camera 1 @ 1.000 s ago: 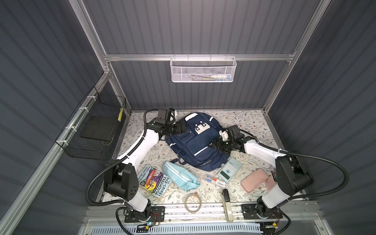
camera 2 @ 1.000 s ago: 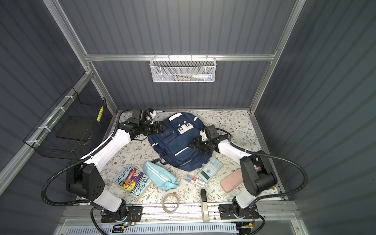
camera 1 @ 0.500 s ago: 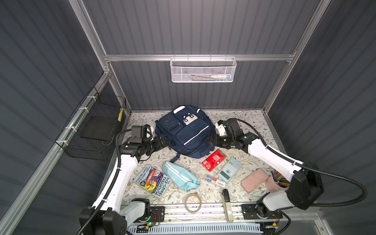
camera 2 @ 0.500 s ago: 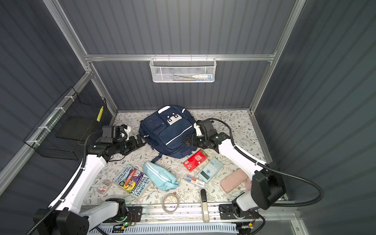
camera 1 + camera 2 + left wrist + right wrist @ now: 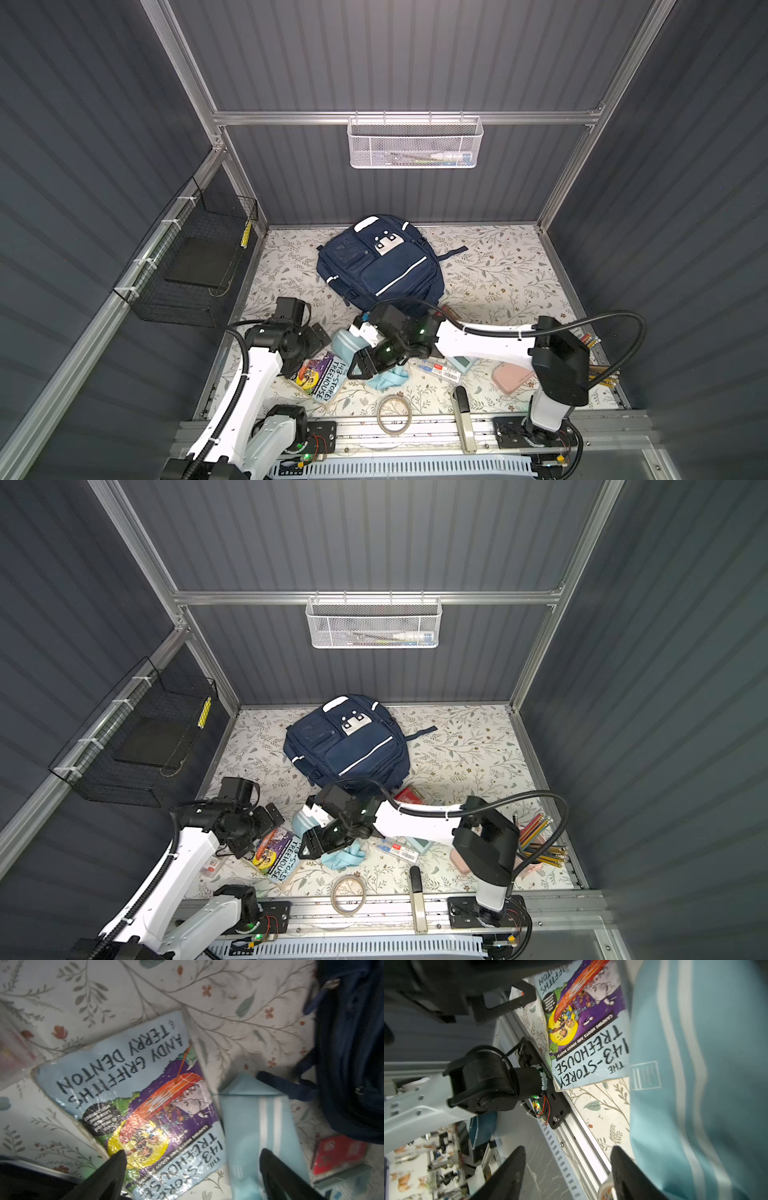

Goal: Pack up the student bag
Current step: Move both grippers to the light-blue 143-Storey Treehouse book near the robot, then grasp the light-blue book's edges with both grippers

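Note:
The student bag, navy with white stripes, lies flat near the back wall, and neither gripper touches it. Its dark side shows in the left wrist view. My left gripper hangs open over a paperback book at the front left. My right gripper reaches across the middle and sits low over a light blue zip pouch. Its jaws stand apart with nothing between them, and the pouch lies beside one finger.
At the front lie a tape roll, a pen pack, a pink pencil case, a red packet and pencils. A black wire basket hangs on the left wall, a white mesh basket on the back rail.
Both grippers have left the bag's sides and come to the front. The left now hovers over the book, and the right has crossed to the pouch with narrower jaws.

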Action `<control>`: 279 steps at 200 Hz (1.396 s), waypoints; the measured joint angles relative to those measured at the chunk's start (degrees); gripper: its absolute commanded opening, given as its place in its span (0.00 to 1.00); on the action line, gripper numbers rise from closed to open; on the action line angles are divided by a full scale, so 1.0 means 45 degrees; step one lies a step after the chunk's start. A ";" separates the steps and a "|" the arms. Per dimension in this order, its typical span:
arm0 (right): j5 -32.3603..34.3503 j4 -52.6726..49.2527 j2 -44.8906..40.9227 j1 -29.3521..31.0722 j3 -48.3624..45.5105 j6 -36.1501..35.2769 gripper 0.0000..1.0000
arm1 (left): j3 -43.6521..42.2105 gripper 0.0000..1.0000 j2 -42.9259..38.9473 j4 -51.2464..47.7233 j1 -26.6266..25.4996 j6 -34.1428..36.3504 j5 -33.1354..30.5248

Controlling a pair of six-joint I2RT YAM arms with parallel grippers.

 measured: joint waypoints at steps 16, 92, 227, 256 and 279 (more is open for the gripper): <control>-0.0384 0.0238 0.0695 0.0180 0.0670 -0.0005 0.56 | -0.0641 0.98 -0.0291 0.0019 0.0000 -0.0495 -0.0068; 0.0563 -0.0617 0.3147 -0.1025 0.2103 0.0160 0.60 | -0.1821 0.88 0.0223 0.1744 0.0000 -0.1302 -0.0525; 0.0957 0.0204 0.2963 -0.1443 0.2948 -0.0355 0.74 | -0.1875 0.81 0.1574 0.5066 0.0010 -0.0024 0.0418; 0.0151 0.0146 0.4104 -0.1443 0.3157 -0.0316 0.75 | -0.1200 0.90 0.1739 0.3789 0.0000 0.0325 -0.0520; -0.0228 0.0126 0.4561 -0.1443 0.3167 -0.0257 0.76 | -0.0835 0.88 0.1967 0.2880 0.0010 0.0321 -0.0733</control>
